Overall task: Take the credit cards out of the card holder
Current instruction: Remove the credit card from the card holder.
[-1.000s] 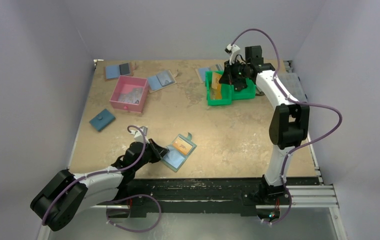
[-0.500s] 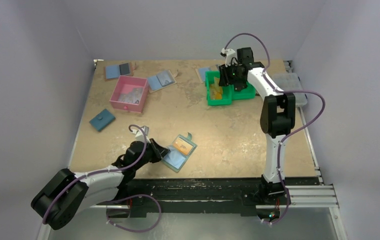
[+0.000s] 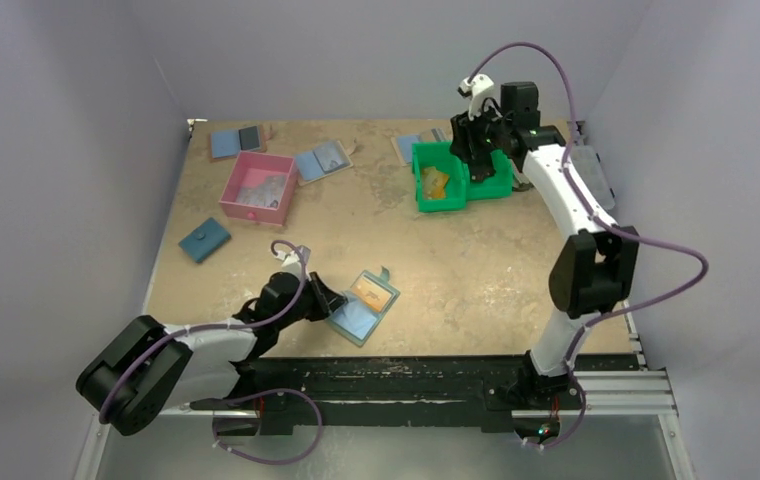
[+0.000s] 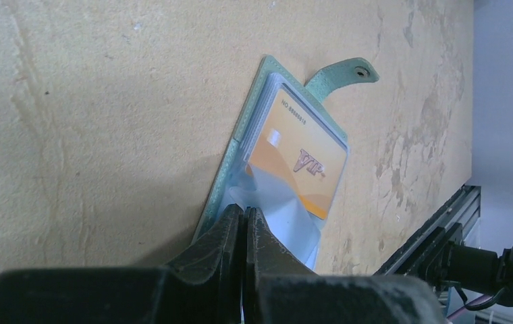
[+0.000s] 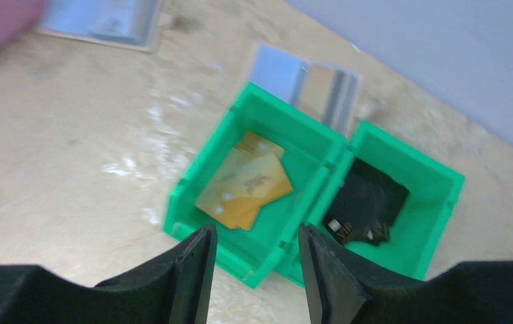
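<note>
The card holder (image 3: 364, 305) lies open by the table's (image 3: 456, 280) near edge, one orange credit card (image 4: 301, 165) in its pocket. The left gripper (image 4: 244, 233) pinches the holder's near edge. Near the far edge, the right gripper (image 5: 255, 236) hovers, fingers apart and empty, over a green bin (image 5: 240, 260) holding other credit cards (image 5: 247, 189).

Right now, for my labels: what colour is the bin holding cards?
The bin is green; right wrist view.

We see the card holder (image 3: 354, 320) open flat near the front edge, one orange credit card (image 3: 369, 291) in it, other cards (image 3: 435, 183) in the far green bin (image 3: 418, 178).
</note>
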`<state>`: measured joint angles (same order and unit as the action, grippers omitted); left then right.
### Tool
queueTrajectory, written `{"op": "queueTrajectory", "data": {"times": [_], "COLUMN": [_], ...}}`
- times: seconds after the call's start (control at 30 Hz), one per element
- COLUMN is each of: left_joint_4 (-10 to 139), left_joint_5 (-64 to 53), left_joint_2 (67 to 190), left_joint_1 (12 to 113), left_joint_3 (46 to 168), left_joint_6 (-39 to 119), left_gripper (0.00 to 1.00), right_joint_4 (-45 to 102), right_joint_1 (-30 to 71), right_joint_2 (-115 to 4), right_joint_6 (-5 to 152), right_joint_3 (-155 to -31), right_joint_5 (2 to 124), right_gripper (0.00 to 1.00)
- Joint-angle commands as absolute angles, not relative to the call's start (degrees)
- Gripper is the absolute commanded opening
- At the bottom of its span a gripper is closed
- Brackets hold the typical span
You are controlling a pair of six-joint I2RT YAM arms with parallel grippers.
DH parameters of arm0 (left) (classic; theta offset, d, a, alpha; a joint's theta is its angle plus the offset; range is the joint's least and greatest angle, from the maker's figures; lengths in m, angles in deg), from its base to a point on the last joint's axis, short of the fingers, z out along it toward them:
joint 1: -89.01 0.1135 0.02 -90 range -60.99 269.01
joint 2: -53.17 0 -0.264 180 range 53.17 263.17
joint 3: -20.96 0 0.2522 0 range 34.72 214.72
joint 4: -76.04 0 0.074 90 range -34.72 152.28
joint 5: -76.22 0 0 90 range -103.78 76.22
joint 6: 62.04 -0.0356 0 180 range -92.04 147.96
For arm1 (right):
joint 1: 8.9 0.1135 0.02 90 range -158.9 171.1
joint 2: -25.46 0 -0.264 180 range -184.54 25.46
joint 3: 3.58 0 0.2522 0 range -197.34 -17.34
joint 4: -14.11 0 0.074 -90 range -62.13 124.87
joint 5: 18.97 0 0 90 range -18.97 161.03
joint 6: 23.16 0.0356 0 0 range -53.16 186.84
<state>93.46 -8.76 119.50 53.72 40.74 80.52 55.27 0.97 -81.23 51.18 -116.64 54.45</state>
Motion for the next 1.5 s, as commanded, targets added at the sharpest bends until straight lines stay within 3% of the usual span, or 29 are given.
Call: {"op": "queueTrajectory", "data": {"times": [0.0, 0.3, 0.53, 0.73, 0.83, 1.0, 1.13, 1.17, 1.23, 1.27, 1.47], "left_joint_4": [95.64, 91.66, 84.22, 80.23, 80.86, 78.89, 74.85, 75.15, 77.95, 80.53, 100.19], "left_joint_5": [-4.85, -0.14, -2.96, -11.37, -13.49, -19.9, -22.65, -22.4, -21.65, -21.24, -11.86], "left_joint_2": [122.5, 133.96, 139.08, 133.05, 129.94, 117.45, 105.94, 103.39, 98.25, 96.3, 96.64], "left_joint_1": [53.81, 53.65, 53.72, 53.81, 53.76, 53.76, 53.73, 53.74, 53.76, 53.85, 53.85], "left_joint_3": [45.09, 57.24, 64.22, 59.15, 55.36, 50.48, 48.9, 48.12, 44.94, 42.89, 35.43], "left_joint_6": [76.5, 69.83, 66.45, 68.95, 71.62, 73.85, 74.38, 75.07, 78.98, 81.56, 87.61], "left_gripper": [0.0, 0.0, 0.0, 0.02, 0.2, 0.38, 0.54, 0.61, 0.9, 0.98, 0.94], "right_joint_4": [56.23, 49.25, 52.15, 51.74, 51.26, 51.14, 53.16, 53.6, 53.95, 53.9, 53.71], "right_joint_1": [2.11, 13.0, 17.26, 20.81, 22.98, 26.57, 27.84, 28.03, 28.18, 28.17, 28.48], "right_joint_2": [-73.39, -58.66, -60.1, -62.9, -65.11, -67.63, -69.45, -69.73, -70.06, -70.12, -70.9], "right_joint_6": [44.18, 36.25, 21.71, 14.63, 14.65, 14.8, 14.1, 13.47, 12.23, 11.79, 11.29], "right_joint_3": [-109.4, -83.08, -75.69, -73.5, -73.67, -74.52, -76.12, -76.35, -76.28, -76.19, -75.96], "right_joint_5": [36.34, 23.32, 16.6, 22.41, 26.92, 31.91, 34.67, 35.91, 38.22, 39.12, 39.84], "right_gripper": [0.55, 0.51, 0.44, 0.4, 0.37, 0.31, 0.17, 0.14, 0.09, 0.08, 0.03]}}
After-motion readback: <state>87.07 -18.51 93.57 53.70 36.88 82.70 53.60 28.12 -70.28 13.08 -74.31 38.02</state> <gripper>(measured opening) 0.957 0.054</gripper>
